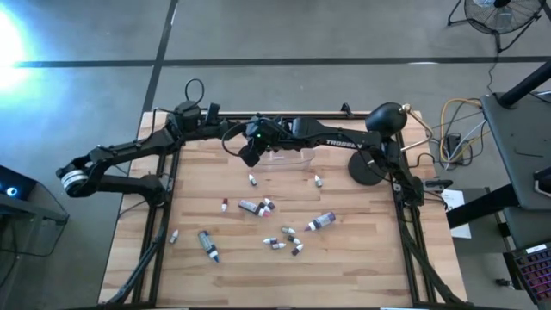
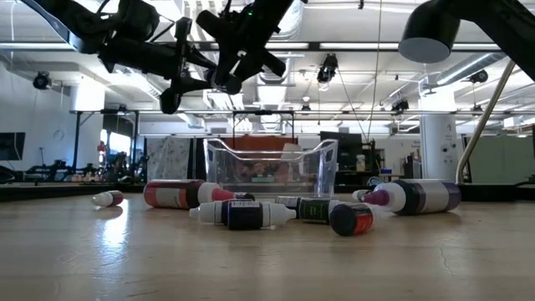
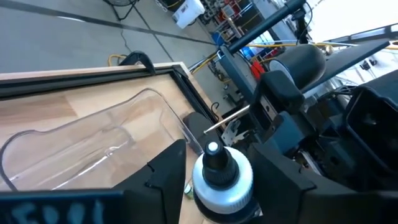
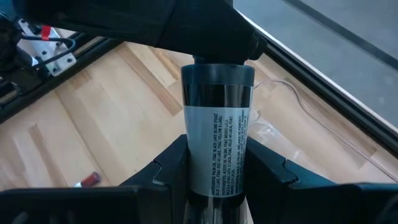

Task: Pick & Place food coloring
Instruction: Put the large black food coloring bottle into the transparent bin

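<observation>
A grey food coloring tube (image 4: 216, 143) with a white printed label and a small dark cap (image 3: 214, 155) is held in the air between both grippers, above the near left corner of the clear plastic box (image 1: 288, 157). My right gripper (image 4: 216, 186) is shut on its lower body. My left gripper (image 3: 219, 186) is shut on its cap end. In the high view the two grippers meet at the same place (image 1: 252, 145). Several other small bottles and tubes (image 1: 254, 205) lie on their sides on the wooden table. My left gripper pinches the tube's pale shoulder (image 3: 221, 183), just below the dark cap, between its two fingers. The cap points back toward the wrist. The tube is lifted clear of the table. My right gripper pinches the labelled body (image 4: 214, 168) near the end away from the cap, one finger on each side. The tube runs straight out along the fingers toward the left gripper. The end between the fingers is hidden below the picture's edge.
The clear box (image 2: 272, 167) stands near the table's far edge, its opening facing up. Loose bottles (image 1: 320, 221) and a longer tube (image 1: 207, 244) lie scattered over the table's middle. A black frame rail (image 1: 164, 215) borders the table, and a lamp's round base (image 1: 370, 168) stands at its right.
</observation>
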Controlling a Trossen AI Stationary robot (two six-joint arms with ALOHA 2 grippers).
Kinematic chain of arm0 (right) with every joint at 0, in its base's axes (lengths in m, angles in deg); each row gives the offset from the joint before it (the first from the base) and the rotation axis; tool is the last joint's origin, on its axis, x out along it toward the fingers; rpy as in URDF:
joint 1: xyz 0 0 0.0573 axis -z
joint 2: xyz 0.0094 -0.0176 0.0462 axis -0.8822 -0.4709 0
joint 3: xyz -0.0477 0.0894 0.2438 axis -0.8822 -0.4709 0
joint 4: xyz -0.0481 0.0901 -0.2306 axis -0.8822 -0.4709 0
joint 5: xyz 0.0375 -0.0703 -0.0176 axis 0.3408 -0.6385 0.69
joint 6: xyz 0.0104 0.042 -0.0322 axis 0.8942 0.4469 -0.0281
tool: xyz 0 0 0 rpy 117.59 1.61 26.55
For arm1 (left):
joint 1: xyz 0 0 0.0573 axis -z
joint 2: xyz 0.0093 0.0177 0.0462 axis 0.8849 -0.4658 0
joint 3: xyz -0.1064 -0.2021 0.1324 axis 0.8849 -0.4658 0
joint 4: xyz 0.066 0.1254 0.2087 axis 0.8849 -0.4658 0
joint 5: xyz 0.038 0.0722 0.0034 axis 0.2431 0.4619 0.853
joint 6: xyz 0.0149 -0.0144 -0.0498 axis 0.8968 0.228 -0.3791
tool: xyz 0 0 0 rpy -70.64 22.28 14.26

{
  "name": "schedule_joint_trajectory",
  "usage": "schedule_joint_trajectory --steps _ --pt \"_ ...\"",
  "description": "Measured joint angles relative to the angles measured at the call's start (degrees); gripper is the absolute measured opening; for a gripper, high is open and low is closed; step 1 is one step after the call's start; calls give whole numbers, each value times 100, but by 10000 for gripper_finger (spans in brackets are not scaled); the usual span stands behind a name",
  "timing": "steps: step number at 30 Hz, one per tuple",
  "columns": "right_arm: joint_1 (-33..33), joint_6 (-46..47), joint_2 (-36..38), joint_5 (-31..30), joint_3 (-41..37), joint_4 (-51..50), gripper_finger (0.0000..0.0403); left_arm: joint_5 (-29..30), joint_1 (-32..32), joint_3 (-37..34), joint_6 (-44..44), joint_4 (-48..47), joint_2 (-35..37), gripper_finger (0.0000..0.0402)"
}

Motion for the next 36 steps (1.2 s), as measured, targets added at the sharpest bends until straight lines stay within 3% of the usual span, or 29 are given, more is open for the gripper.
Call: schedule_joint_trajectory --steps 6,9,18,23,29,36 --pt "12 -18 0 -8 0 0 119 0 0 0 60 2 26 98" --pt "39 -10 0 -37 0 -59 136 19 2 0 133 1 18 96" --pt "62 22 24 -215 0 -1153 241 263 0 0 631 -211 13 104" --pt "42 28 59 -1053 0 -2403 285 426 38 0 1230 -342 -108 102" --pt "-1 49 320 -1375 0 -2872 291 599 412 0 2309 -378 -575 102" --pt "6 253 689 -1581 0 -2892 271 1963 1203 0 3844 -420 -925 102"
